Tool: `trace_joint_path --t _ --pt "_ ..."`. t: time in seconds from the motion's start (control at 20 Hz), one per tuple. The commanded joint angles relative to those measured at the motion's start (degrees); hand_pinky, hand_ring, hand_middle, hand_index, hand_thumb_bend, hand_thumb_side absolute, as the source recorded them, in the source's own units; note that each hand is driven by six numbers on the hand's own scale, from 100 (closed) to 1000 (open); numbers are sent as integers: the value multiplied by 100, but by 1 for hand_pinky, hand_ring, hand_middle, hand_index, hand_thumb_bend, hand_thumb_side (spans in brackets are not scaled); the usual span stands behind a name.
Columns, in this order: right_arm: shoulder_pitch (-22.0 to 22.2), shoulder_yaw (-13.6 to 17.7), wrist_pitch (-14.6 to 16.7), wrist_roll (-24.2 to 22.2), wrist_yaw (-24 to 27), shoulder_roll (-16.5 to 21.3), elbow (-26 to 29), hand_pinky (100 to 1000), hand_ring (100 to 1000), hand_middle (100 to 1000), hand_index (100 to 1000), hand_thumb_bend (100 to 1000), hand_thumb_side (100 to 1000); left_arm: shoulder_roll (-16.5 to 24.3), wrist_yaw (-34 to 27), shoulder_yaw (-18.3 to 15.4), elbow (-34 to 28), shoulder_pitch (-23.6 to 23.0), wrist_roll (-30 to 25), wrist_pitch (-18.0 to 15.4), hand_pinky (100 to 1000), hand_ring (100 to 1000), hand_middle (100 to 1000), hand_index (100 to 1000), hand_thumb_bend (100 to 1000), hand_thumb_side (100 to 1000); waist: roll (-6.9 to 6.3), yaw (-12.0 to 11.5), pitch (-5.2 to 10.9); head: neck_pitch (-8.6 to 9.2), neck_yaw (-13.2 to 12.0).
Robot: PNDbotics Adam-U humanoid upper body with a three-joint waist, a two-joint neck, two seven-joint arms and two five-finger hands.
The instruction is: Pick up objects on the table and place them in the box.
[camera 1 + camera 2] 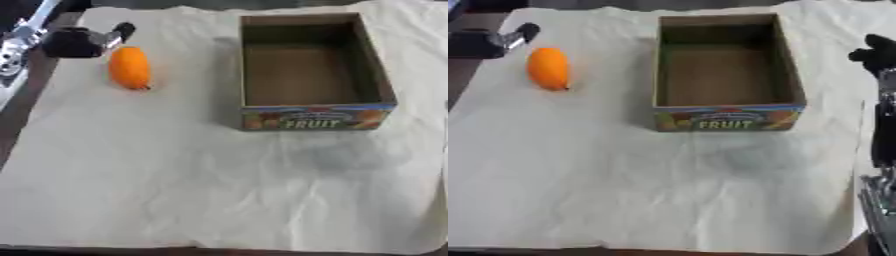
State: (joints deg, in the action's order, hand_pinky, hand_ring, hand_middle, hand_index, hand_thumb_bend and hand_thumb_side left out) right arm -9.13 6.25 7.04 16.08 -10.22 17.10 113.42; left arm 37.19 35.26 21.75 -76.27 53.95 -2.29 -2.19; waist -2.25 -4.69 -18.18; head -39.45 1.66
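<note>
Table covered w/ a wrinkled cream cloth [219, 190]; dark tabletop [26, 100] shows along the 9 and 6 o'clock edges. Cardboard box [313, 117], "FRUIT" on its front, sits at approx 1 o'clock, open top, nothing visible inside. Orange fruit [129, 67] lies on the cloth at 10 o'clock, well apart from the box. Left hand [80, 41] just above the fruit at 11, not clearly touching; can't tell how its fingers sit. Right hand [877, 55] at the 3 o'clock edge; fingers unclear too.

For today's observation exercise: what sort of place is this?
Probably a robot test bench, not a kitchen: a table draped in a wrinkled cloth, one orange fruit and an empty FRUIT box set for sorting.
</note>
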Motion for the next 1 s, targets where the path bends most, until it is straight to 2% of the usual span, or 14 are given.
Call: trace_joint_path --t 0.05,0.1,0.2,0.35,0.4,0.5,0.6,0.7,1.0 --pt "-57 -14 0 -34 -39 118 117 878 802 629 814 100 973 5 263 43 353 218 -254 -222 698 704 748 992 675 622 -10 4 88 77 -29" --pt "-57 -18 -5 -38 -39 115 117 878 802 629 814 100 972 -25 341 60 480 254 -332 -296 710 717 756 997 720 640 -15 6 85 82 -33" --pt "-59 -29 -12 -50 -41 111 117 878 802 629 814 100 971 -85 497 99 733 316 -488 -407 728 734 767 1000 754 642 -24 10 83 92 -41" --pt "-64 -36 -27 -57 -44 105 117 878 802 629 814 100 970 -186 733 151 1116 404 -724 -486 743 750 778 1000 760 580 -41 23 84 115 -59" --pt "-65 -38 -32 -59 -45 103 117 878 802 629 814 100 970 -220 811 158 1244 437 -802 -508 744 755 782 1000 732 534 -44 26 85 117 -61" --pt "-65 -45 -44 -68 -60 98 117 878 803 629 814 100 970 -293 969 151 1501 497 -960 -527 729 766 807 1000 617 406 -50 36 86 120 -71" --pt "-67 -51 -62 -77 -76 87 117 878 803 629 815 100 969 -395 1127 90 1756 547 -1118 -525 724 773 832 1000 545 338 -53 49 84 129 -91" --pt "-68 -55 -76 -80 -92 78 117 878 801 629 815 100 969 -491 1284 -6 2012 592 -1275 -547 713 771 840 1000 503 312 -53 65 79 142 -105" --pt "-65 -66 -93 -77 -114 59 117 879 802 629 816 100 968 -655 1762 -334 2539 740 -1753 -778 703 765 822 1000 460 261 -52 71 57 156 -114"
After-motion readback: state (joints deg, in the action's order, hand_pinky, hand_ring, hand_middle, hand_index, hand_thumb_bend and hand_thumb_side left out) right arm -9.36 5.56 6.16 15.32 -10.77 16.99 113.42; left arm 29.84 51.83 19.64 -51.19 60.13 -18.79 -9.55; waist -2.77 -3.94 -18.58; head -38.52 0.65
